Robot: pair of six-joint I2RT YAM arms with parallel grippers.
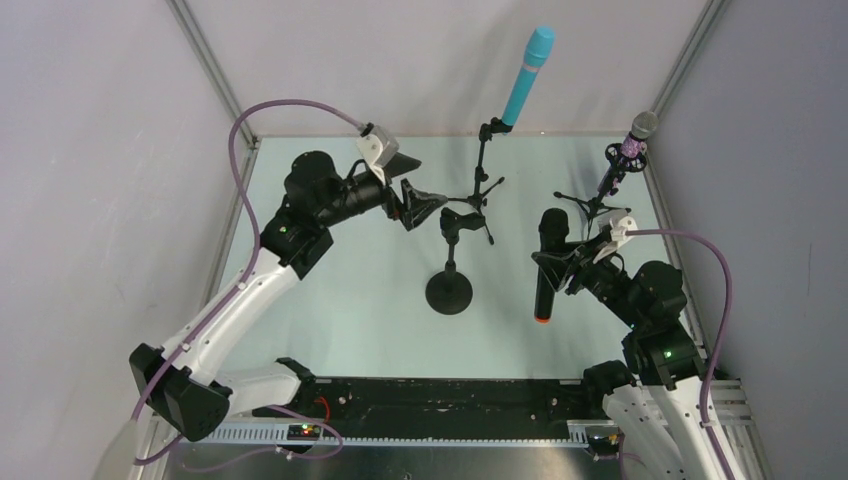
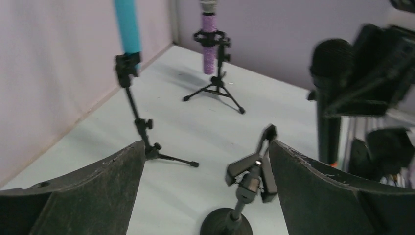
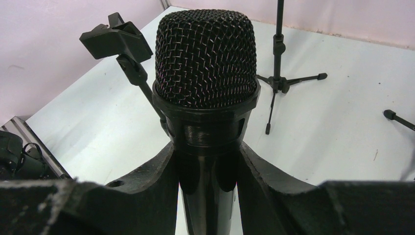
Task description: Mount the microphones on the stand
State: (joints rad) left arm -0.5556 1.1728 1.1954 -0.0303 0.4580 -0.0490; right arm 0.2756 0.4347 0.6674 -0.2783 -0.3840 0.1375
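**Holding the black microphone near the round-base stand**

We start at the left, where the left gripper [image 1: 418, 205] hangs above the table [image 1: 340, 300] with its jaws spread wide and nothing between them. From the left wrist view, its two dark fingers [image 2: 98, 191] frame the clip of the round-base stand [image 1: 449, 290], which sits just to the gripper's right. The clip [image 2: 252, 164] is tilted on its short post.

Farther back we see the turquoise microphone [image 1: 527, 72] seated in the clamp of a tripod stand [image 1: 484, 178], head up and leaning to the right.

Next comes the black microphone [image 1: 546, 262], clamped by the right gripper [image 1: 562, 262]. The jaws are narrowed around its body just below the mesh head [image 3: 205, 58]. It is roughly upright, orange end [image 1: 541, 319] downward, well apart from the round-base stand. We cannot tell whether the orange end touches the table.

At the far right, the purple microphone [image 1: 628, 150] sits upright in a second tripod stand [image 1: 592, 203], its silver head uppermost.
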